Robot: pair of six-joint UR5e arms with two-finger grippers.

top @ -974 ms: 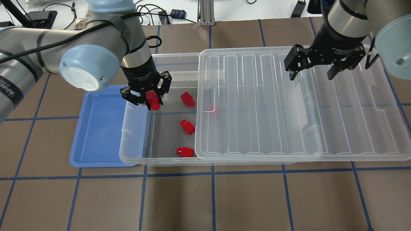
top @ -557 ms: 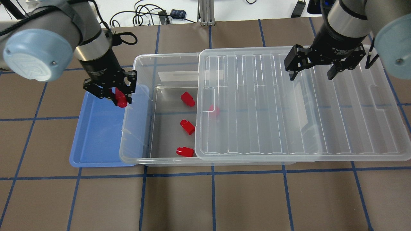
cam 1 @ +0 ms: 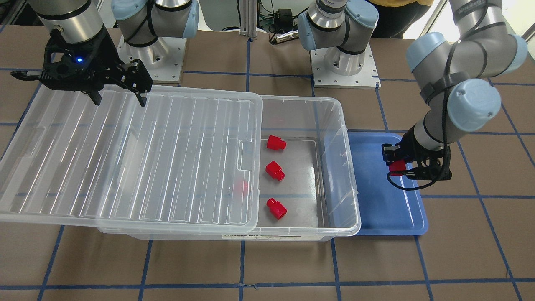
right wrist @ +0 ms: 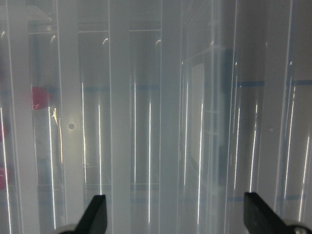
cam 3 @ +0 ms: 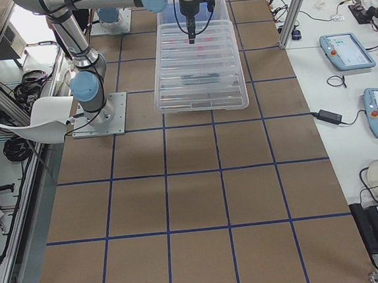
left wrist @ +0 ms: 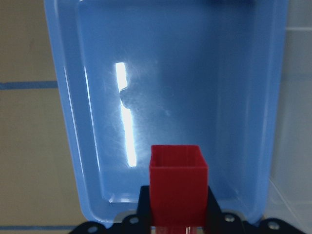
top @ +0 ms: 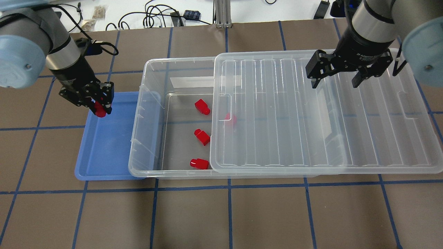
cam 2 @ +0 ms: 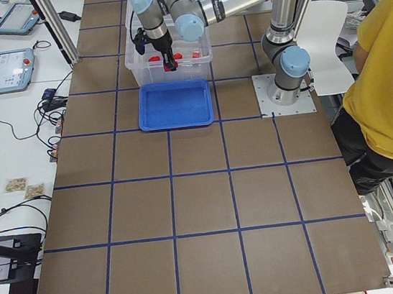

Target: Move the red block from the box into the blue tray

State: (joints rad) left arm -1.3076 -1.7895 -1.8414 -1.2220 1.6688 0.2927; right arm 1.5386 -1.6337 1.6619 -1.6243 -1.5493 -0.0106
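My left gripper (top: 98,110) is shut on a red block (top: 100,111) and hangs over the far corner of the blue tray (top: 104,148), above its floor. In the left wrist view the red block (left wrist: 178,187) sits between the jaws with the blue tray (left wrist: 170,97) below. The clear box (top: 152,114) lies right of the tray, with three red blocks (top: 202,107) on its open floor and another under the lid. My right gripper (top: 338,76) stands open above the ribbed lid (top: 311,110), which is slid aside to the right.
The box wall (cam 1: 340,167) stands between the tray and the loose blocks. Cables (top: 155,17) and small devices lie beyond the table's far edge. A person in a yellow shirt (cam 2: 384,86) stands near the robot base. Brown mat with blue tape lines covers the table.
My left gripper has carried the red block leftward, from over the box's left edge out to the tray's far corner. The right gripper has stayed over the lid.
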